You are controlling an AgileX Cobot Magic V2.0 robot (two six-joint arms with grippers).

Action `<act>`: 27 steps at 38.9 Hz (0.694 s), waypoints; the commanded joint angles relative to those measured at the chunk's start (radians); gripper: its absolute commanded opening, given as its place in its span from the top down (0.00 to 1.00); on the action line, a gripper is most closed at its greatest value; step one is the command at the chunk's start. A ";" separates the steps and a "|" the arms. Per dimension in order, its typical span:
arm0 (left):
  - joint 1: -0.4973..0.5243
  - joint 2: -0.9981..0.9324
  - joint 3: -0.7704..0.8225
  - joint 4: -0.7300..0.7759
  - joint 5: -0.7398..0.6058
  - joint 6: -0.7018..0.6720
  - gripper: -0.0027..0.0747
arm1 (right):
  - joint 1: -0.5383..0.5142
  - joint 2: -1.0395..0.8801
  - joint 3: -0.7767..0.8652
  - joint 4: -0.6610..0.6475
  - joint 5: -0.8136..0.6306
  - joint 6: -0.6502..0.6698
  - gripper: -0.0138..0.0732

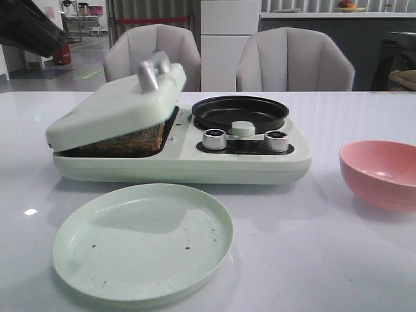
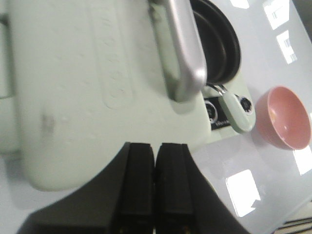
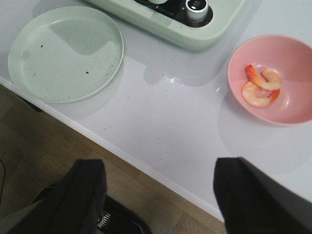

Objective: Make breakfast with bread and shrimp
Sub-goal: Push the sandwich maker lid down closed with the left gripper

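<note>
— Grippers, item one: condition?

— Left gripper point(image 2: 155, 183), black, two flat fingers pressed together with nothing between them, hanging just above the pale green hinged lid point(image 2: 92, 92) with its brushed metal handle point(image 2: 185, 48). Right gripper point(image 3: 158, 195), black, fingers spread wide and empty, past the table edge over the wooden floor.

— Item two, the appliance?

— Pale green breakfast maker point(image 1: 182, 159) on the glossy white table point(image 1: 312, 253). Lid tilted, swinging shut over browned bread point(image 1: 127, 140) lying in the left compartment. Round black frying pan point(image 1: 240, 113) in the right compartment; two silver knobs point(image 1: 214, 138) in front of it.

— Item three, crockery?

— Round pale green plate point(image 1: 143, 242), a few dark crumbs on it, in front of the appliance. Pink round bowl point(image 3: 292, 63) to the appliance's right, near the table edge.

— Shrimp?

— Two curled pale orange shrimp point(image 3: 261, 87), touching each other, inside the pink bowl.
</note>
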 commanded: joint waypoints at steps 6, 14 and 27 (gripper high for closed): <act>-0.192 -0.191 0.106 0.045 -0.153 0.026 0.83 | -0.003 -0.002 -0.026 0.004 -0.061 -0.002 0.19; -0.369 -0.317 0.209 0.117 -0.172 0.026 0.83 | -0.003 -0.002 -0.026 0.004 -0.061 -0.002 0.19; -0.538 -0.503 0.298 0.435 -0.176 -0.227 0.83 | -0.003 -0.002 -0.026 0.004 -0.060 -0.002 0.19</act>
